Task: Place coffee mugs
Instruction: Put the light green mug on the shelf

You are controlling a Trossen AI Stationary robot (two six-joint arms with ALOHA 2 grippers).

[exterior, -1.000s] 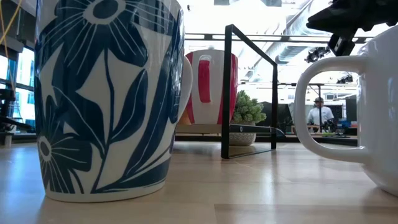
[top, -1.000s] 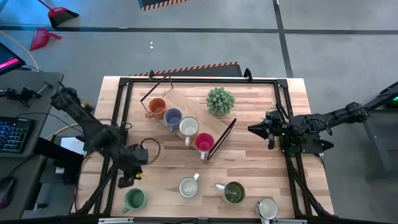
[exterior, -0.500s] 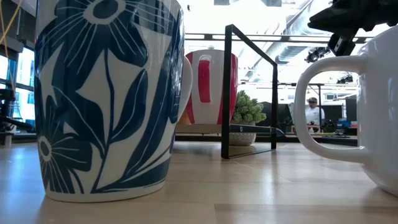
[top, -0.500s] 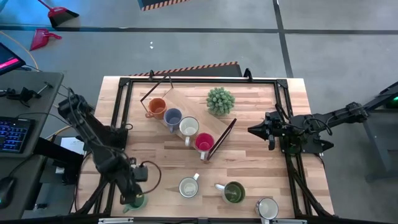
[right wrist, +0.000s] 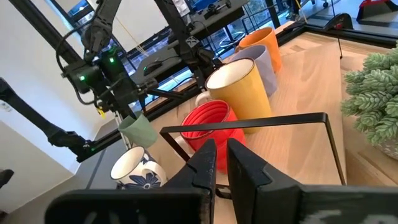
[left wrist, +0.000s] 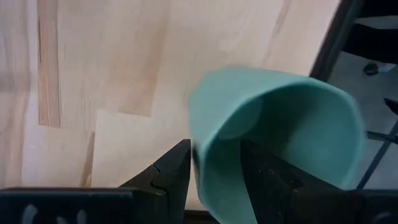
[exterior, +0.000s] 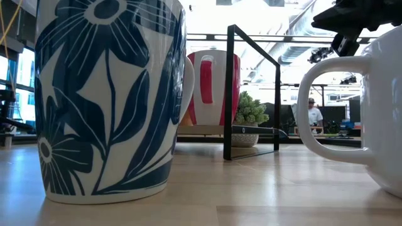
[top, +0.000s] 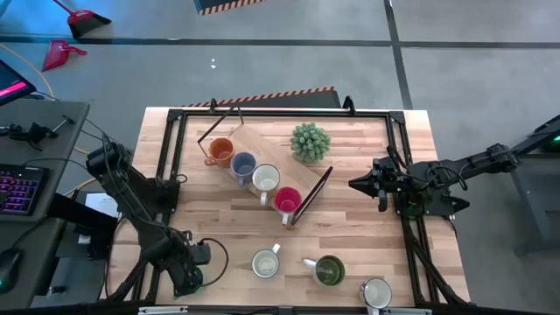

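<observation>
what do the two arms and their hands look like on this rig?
Both are dark, nearly black, jointed arms with black cables looping off them. The left hand ends in two blocky black fingers. The right hand has the same flat dark fingers. A small green light glows on the left arm in the right wrist view.

Probably lab: framed workbench (top: 350, 229), keyboard (top: 19, 185)

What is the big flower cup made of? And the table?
The flower mug looks like glazed ceramic: smooth white with painted blue flowers and a soft shine. The table looks like wood: pale planks with grain lines and joins, a fairly matte finish. It could be a wood-look top.
</observation>
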